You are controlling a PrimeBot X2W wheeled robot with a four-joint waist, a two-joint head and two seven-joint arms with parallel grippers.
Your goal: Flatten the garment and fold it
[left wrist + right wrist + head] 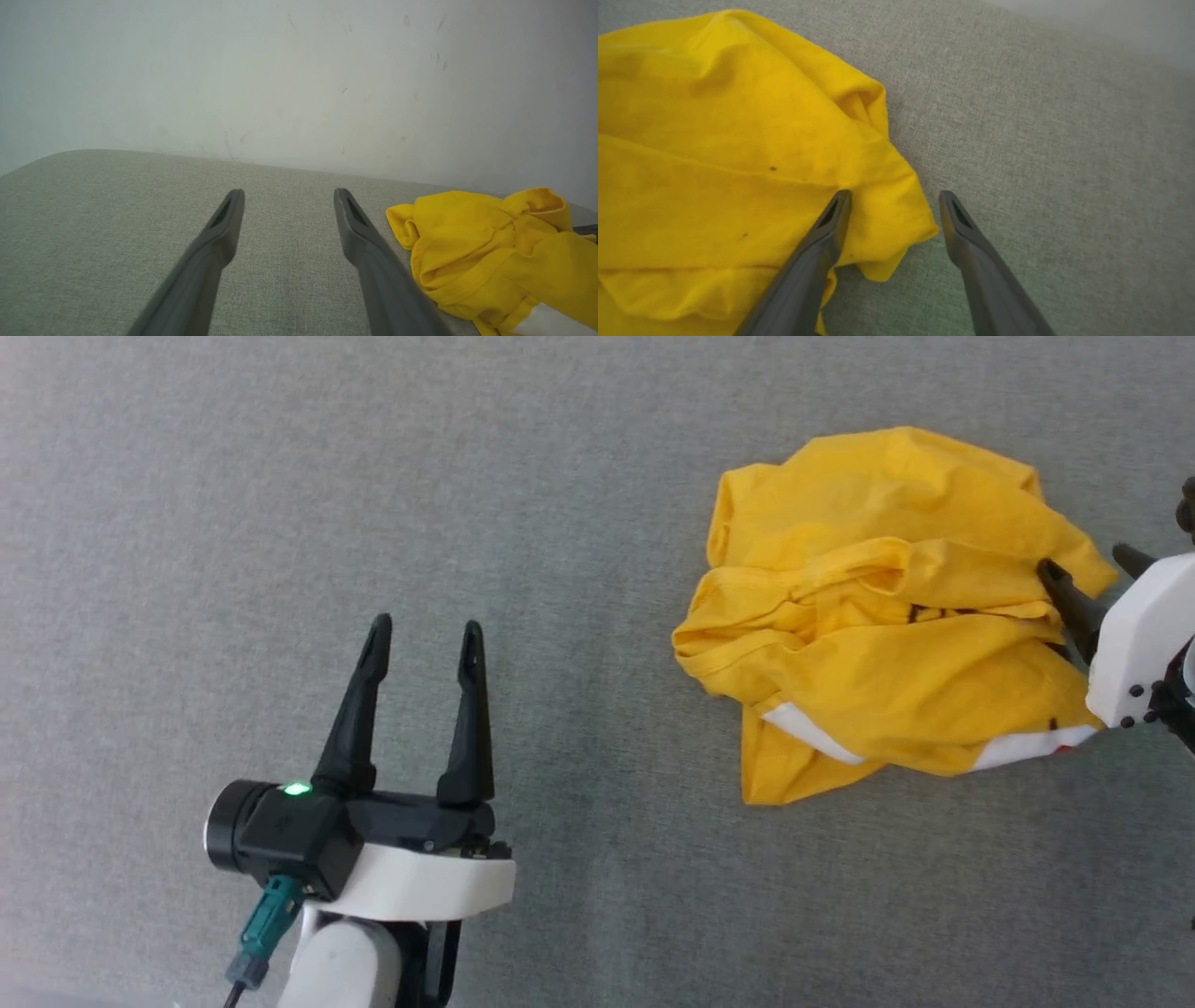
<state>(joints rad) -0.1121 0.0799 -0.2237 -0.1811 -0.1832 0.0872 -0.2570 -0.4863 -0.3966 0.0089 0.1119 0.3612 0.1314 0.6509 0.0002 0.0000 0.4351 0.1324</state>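
The garment (pixel 896 616) lies crumpled on the grey tabletop (pixel 280 476); the right gripper (pixel 895 195), spread and empty, straddles its edge and should pinch one layer only; the left gripper (pixel 425 639), likewise spread, hangs well apart from it.

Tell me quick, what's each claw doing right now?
Left claw: open, holding nothing.
Right claw: open around a corner of the yellow T-shirt, not gripping it.
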